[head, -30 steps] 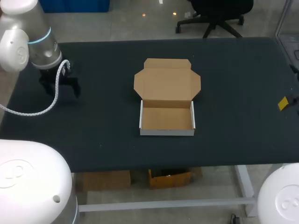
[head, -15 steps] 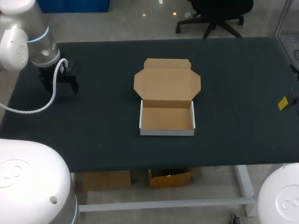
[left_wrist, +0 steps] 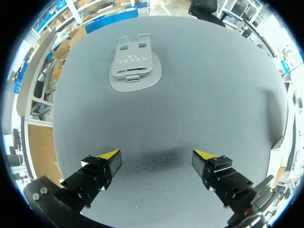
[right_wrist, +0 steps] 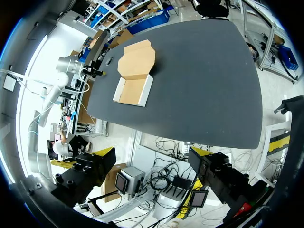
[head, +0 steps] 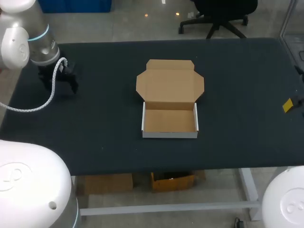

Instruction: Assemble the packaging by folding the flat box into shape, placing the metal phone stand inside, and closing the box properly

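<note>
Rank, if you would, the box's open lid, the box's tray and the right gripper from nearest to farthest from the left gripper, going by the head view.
Measured from the left gripper, at the far left of the table:
1. the box's open lid, mid-table, behind the tray.
2. the box's tray, mid-table, on the lid's camera side.
3. the right gripper, at the right edge.

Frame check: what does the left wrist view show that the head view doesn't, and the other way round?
Left wrist only: the metal phone stand, lying flat on the table ahead of the open left tool, with nothing between the tool's fingers. Head only: the whole box at mid-table, folded into shape, lid open, tray empty. Both: the dark table and the left tool.
</note>
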You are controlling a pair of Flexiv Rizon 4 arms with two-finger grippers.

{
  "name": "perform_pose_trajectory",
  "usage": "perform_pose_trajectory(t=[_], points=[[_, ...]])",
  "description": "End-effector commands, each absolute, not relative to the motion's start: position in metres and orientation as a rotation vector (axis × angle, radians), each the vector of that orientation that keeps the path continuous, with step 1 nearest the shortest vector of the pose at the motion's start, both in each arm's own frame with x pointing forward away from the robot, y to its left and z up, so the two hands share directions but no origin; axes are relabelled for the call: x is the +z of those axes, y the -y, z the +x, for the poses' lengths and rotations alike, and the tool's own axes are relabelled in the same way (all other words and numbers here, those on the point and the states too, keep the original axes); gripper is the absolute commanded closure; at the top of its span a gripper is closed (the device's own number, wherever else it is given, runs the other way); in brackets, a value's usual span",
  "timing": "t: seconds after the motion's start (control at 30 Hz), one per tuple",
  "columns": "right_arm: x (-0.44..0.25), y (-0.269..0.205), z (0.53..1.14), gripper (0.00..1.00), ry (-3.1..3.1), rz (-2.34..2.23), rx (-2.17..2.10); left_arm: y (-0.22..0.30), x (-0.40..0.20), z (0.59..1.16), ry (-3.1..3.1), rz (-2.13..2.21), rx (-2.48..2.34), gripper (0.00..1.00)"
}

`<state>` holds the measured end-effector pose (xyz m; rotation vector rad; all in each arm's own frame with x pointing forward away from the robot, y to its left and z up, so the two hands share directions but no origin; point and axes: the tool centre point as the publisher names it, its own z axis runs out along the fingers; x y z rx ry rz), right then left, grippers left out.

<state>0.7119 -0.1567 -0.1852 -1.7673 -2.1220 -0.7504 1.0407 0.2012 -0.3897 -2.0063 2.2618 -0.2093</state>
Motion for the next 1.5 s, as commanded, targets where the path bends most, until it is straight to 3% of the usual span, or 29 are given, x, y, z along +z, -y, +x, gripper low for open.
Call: perform_pose_trajectory(t=[0.03, 1.5], points=[[-0.183, 0.157, 0.711, 0.00, 2.122, -1.765, -0.750, -0.206, -0.390, 1.050, -2.273, -2.002, -0.210, 0.00], [-0.183, 0.157, 0.711, 0.00, 2.122, -1.765, -0.750, -0.235, -0.393, 1.096, -2.406, -1.868, -0.184, 0.00]])
